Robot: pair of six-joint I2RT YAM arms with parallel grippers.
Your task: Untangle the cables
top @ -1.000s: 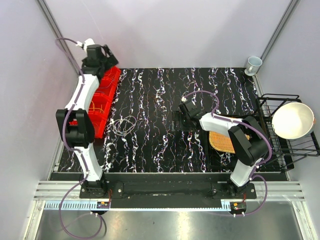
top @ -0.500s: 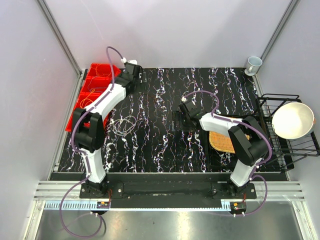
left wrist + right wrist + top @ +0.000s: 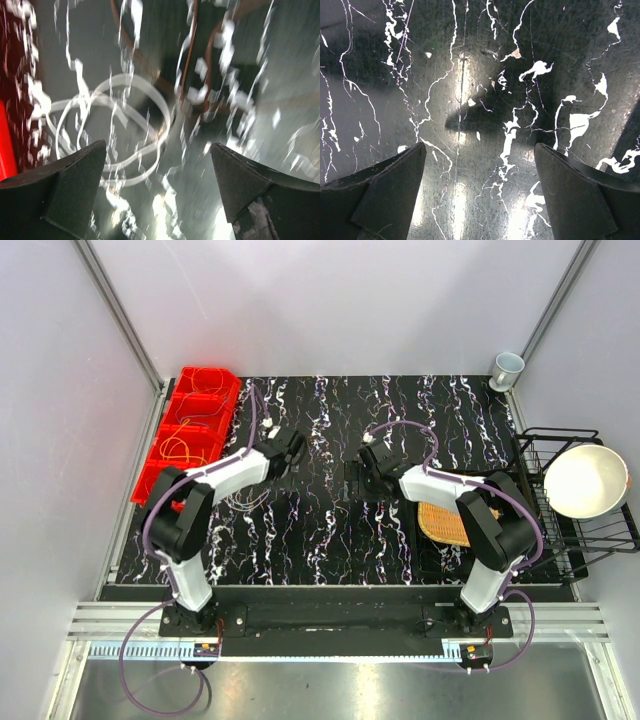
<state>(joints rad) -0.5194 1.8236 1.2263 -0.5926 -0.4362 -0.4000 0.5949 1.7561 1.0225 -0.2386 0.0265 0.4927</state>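
Left gripper (image 3: 157, 186): my fingers spread wide, empty; pale cable loop (image 3: 118, 112) blurred between them.
Right gripper (image 3: 480, 192): spread, empty; my camera shows only table (image 3: 330, 540).
Red bin (image 3: 158, 435): overhead and left wrist views, far left.
Orange and yellow cables (image 3: 182, 450): inside bin.
Pale cable loop: on table beside bin.

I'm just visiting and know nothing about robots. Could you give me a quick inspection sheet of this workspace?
Surface: black marbled table, glossy.
Job's things: whitish-grey cable looped on the table beside the red bin; orange and yellow cables inside the bin.
Clutter: woven mat, wire rack holding a white bowl, cup.
Grippers: left jaws open near the whitish-grey cable; right jaws open over bare table; both empty.
Cables: purple leads along both arms.
Surroundings: pale walls, metal frame posts.
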